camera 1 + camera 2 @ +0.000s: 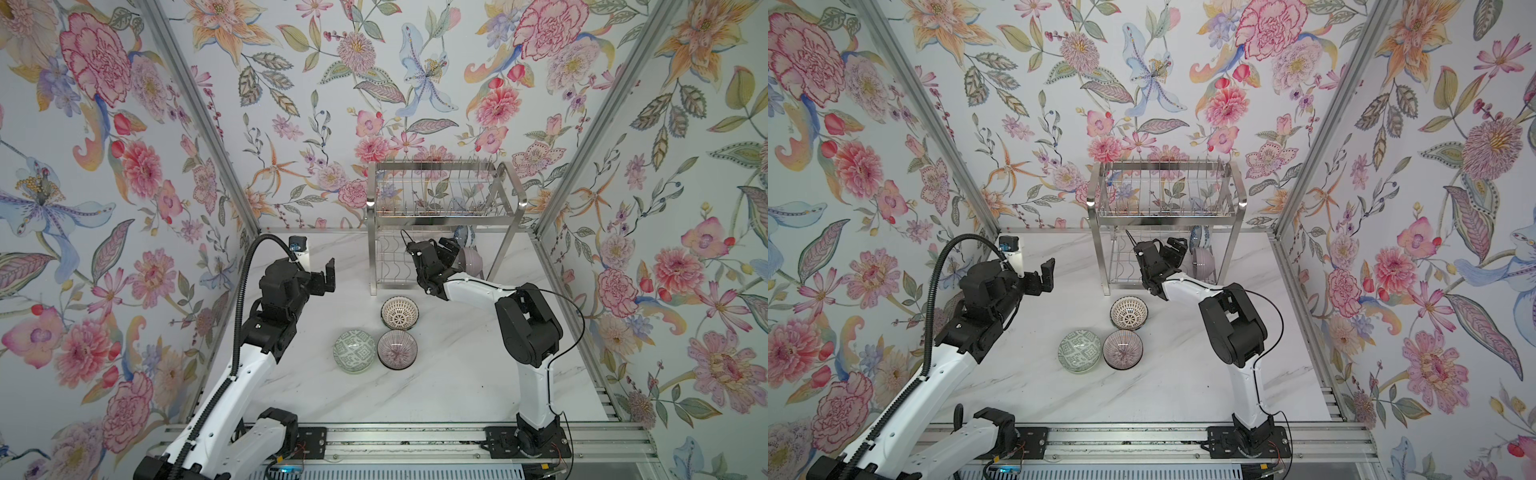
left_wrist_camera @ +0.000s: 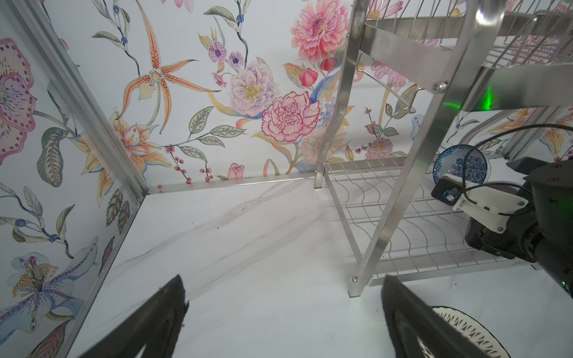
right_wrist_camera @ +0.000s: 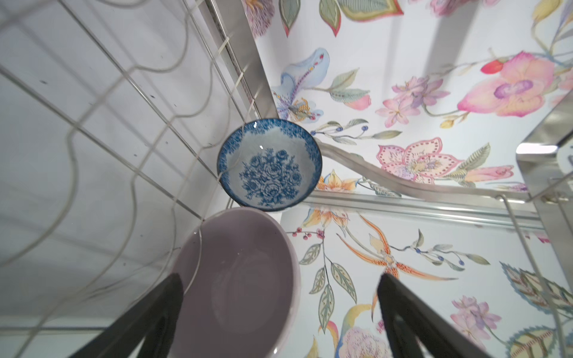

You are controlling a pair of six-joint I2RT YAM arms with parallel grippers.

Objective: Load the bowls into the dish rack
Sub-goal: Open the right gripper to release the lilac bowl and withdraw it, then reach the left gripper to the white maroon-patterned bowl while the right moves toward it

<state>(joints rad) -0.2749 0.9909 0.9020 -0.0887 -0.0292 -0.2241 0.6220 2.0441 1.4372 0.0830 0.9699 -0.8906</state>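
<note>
I'm reading this as the let-go step. The right gripper (image 1: 449, 249) is sitting right of centre in a top view with its jaws apart, and the lilac bowl (image 3: 242, 297) is standing on edge on the lower shelf of the dish rack (image 1: 372, 257), next to the blue floral bowl (image 3: 269, 167). Next I'm thinking back straight out, since shelf wires and rack legs are crowding it. The left gripper (image 1: 325, 277) is hanging spread wide at left. There's open bench (image 1: 457, 374) around the white lattice bowl (image 1: 400, 312), grey-green bowl (image 1: 354, 351) and purple-lined bowl (image 1: 397, 349) at lower centre.
</note>
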